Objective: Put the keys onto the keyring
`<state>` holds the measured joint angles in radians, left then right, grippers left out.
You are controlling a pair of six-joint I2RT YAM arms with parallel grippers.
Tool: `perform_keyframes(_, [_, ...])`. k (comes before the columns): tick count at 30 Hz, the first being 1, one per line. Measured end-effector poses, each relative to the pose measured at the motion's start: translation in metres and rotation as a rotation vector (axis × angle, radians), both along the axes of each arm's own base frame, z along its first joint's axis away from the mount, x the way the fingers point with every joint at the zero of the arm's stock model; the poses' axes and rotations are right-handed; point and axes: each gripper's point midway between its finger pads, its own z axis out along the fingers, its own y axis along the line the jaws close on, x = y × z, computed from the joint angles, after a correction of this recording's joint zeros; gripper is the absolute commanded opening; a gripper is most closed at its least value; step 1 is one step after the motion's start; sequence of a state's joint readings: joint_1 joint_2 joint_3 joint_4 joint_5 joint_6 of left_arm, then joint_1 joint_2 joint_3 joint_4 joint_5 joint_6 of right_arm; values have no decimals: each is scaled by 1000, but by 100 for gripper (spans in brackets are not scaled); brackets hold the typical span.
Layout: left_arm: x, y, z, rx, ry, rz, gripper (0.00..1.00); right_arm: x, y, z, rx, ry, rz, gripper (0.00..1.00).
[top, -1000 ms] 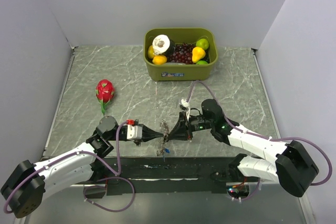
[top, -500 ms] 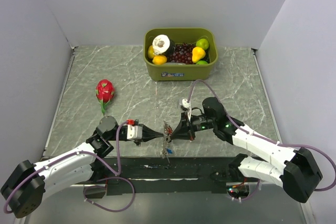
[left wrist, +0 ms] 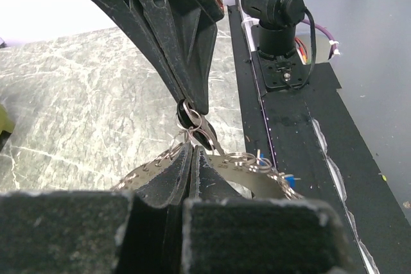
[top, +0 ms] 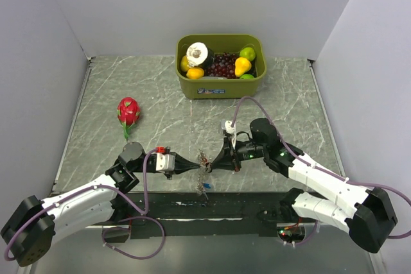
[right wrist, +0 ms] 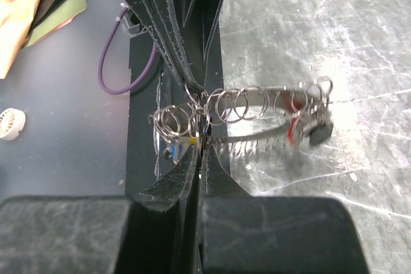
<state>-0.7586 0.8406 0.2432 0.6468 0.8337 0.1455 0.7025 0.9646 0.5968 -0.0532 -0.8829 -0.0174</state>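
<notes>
Carried the keyring [top: 205,172] a touch toward 3 o'clock, pinched from both sides between the left gripper [top: 200,166] and the right gripper [top: 210,165]. Swung the rear of the right arm [top: 321,181] out toward 4 o'clock and stretched it flatter.

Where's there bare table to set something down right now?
Free: the far-left corner between dragon fruit and green bin; the right side between bin and right wall. Crowded: front centre, where left gripper and right gripper pinch the keyring.
</notes>
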Motion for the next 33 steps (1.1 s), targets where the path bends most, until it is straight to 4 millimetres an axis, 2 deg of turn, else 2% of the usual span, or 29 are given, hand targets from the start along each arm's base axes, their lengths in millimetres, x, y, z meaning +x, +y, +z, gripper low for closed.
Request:
perform_keyframes(9, [0,0,0,0,-11,1,1,9,-1,-8,-31,-8,-38,0])
perform_keyframes(25, [-1,0,3,-9,-24,-3,1,15,2,-11,-40,-26,-56,1])
perform_keyframes(29, [-1,1,3,-17,-24,-3,1,17,4,-14,-46,-19,-54,13])
perform_keyframes(30, [-1,1,3,-19,-24,-3,1,17,5,-14,-46,-16,-54,23])
perform_keyframes(32, [-2,1,5,-24,-21,-7,1,19,5,-14,-47,-16,-60,34])
perform_keyframes(33, [-3,1,6,-28,-22,-16,1,22,5,-15,-54,-17,-77,46])
